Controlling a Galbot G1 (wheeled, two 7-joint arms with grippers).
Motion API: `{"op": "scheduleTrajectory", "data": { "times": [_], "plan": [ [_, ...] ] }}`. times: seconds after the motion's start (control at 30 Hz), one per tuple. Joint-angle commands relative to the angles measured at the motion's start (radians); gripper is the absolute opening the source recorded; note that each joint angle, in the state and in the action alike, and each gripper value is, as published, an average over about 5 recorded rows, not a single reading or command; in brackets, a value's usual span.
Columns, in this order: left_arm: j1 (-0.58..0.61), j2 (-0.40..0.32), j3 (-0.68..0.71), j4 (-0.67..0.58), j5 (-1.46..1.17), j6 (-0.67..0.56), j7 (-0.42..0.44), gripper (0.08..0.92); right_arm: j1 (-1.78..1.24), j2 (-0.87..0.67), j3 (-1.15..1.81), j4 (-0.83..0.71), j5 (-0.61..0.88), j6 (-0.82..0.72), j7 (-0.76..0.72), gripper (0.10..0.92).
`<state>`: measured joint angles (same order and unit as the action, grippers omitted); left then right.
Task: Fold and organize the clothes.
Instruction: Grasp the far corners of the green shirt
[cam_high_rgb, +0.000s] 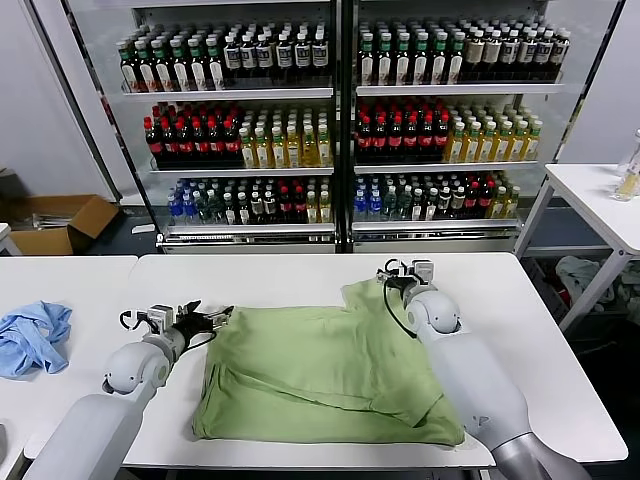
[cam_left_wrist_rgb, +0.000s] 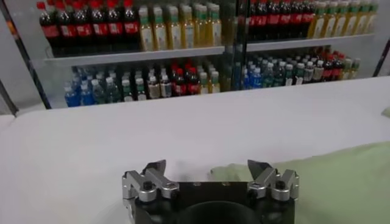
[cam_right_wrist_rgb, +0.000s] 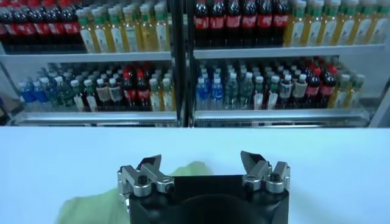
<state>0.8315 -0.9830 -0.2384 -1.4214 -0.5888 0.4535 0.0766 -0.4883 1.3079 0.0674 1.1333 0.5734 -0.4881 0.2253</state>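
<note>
The polo shirt (cam_high_rgb: 325, 375) lies flat on the white table (cam_high_rgb: 520, 330), spanning the space between both grippers. The left gripper (cam_high_rgb: 208, 320) rests at its far-left corner, jaws spread, holding nothing. The right gripper (cam_high_rgb: 405, 275) sits at the far-right corner, likewise spread and empty. The cloth is judged light, limp and prone to bunching; grip the hem corners directly ahead of each gripper.

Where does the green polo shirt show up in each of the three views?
Head view: the polo shirt lies spread on the white table, between both grippers.
Left wrist view: its edge shows just past the left gripper.
Right wrist view: a corner shows beside the right gripper.
Shared landmark: the drinks cooler.
</note>
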Motion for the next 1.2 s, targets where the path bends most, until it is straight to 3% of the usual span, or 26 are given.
{"op": "scheduleTrajectory", "data": {
  "times": [0.03,0.37,0.53,1.2],
  "plan": [
    [-0.027,-0.004,0.013,0.049,0.003,-0.004,0.042,0.823,0.024,0.025,-0.005,-0.066,-0.013,0.014,-0.010,0.823],
    [-0.041,-0.014,0.012,0.083,0.003,-0.016,0.046,0.823,0.022,0.029,-0.006,-0.074,-0.029,0.006,-0.019,0.822],
    [-0.041,-0.012,0.013,0.086,0.003,-0.014,0.062,0.806,0.026,0.034,-0.003,-0.081,-0.022,0.007,-0.024,0.750],
    [0.007,-0.007,0.010,0.047,0.005,-0.023,0.113,0.247,0.027,0.054,0.004,-0.107,-0.030,0.022,-0.032,0.178]
  ]
}}
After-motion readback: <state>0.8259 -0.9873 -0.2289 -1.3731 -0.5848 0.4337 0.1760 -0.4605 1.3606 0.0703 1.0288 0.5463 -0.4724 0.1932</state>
